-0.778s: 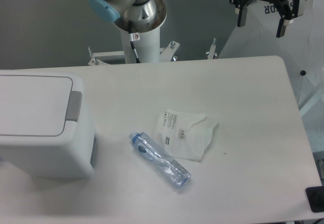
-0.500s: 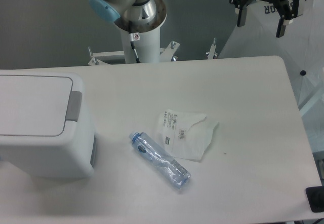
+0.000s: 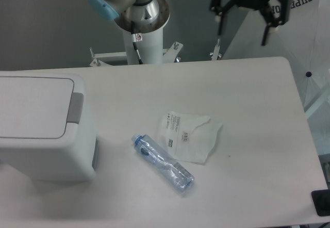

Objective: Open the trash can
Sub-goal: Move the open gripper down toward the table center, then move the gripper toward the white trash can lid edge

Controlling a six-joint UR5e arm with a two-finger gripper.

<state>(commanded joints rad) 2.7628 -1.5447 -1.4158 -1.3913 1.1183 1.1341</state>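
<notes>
The trash can (image 3: pixel 44 127) is a large white boxy bin at the left edge of the table. Its flat lid (image 3: pixel 33 107) lies shut, with a grey push tab (image 3: pixel 76 107) on its right side. My gripper (image 3: pixel 243 31) hangs open and empty high above the table's far edge, at the upper right, far from the bin. Its two dark fingers (image 3: pixel 266 32) point down and stand wide apart.
A clear plastic bottle with a blue cap (image 3: pixel 163 163) lies on its side mid-table. A crumpled white paper bag (image 3: pixel 188 136) lies beside it to the right. The arm's base column (image 3: pixel 142 32) stands behind the table. A black object (image 3: pixel 322 202) sits at the bottom right corner.
The gripper has moved left by a small stretch along the top of the view. The trash can, bottle and bag have not moved.
</notes>
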